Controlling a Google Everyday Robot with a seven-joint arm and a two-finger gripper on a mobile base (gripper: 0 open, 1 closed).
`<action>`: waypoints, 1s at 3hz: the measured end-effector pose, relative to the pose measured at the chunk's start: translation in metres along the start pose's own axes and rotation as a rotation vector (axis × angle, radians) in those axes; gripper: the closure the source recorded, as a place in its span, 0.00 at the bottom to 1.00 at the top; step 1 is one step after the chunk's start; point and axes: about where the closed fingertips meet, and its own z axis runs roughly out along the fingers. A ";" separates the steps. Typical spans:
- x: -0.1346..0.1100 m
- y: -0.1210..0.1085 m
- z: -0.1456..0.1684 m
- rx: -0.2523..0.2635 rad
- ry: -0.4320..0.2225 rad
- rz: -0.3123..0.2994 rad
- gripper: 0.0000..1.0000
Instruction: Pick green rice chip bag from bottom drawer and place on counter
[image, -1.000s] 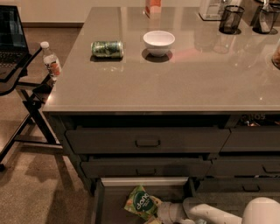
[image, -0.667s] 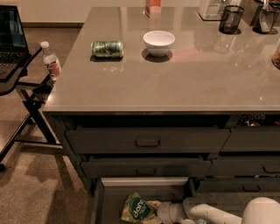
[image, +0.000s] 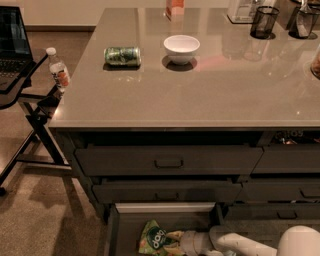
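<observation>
On the far left a black laptop (image: 12, 35) sits on a dark folding stand. A small clear plastic water bottle (image: 58, 70) with a white cap stands next to it.

Then comes the big smooth grey-beige stone counter (image: 200, 100). A shiny green drink can (image: 122, 56) lies on its side there. To the right of the can is a round white bowl (image: 181, 47). There is lots of bare room on the counter in front of them. The snack bag is not up there yet.

Below the counter are two dark drawers with handles, and both are closed. Under them the wide dark bottom drawer (image: 165, 208) with its pale rim is pulled open. That part of the job looks done.

Inside the drawer lies the small crinkly light-green rice chip bag (image: 156, 240) with a dark green round logo. The robot's grey hand (image: 186, 243) is low in the drawer, right up against the bag's right side. I cannot tell if the hand is gripping the bag or just touching it. The white arm (image: 240, 242) reaches in from the right.

So the job is at the grabbing part. The bag has yet to be lifted out, carried up and set on the counter.
</observation>
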 end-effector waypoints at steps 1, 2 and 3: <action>0.000 0.000 0.000 0.000 0.000 0.000 1.00; 0.000 0.001 0.000 -0.002 0.002 0.000 1.00; -0.017 0.002 -0.011 -0.012 0.023 -0.033 1.00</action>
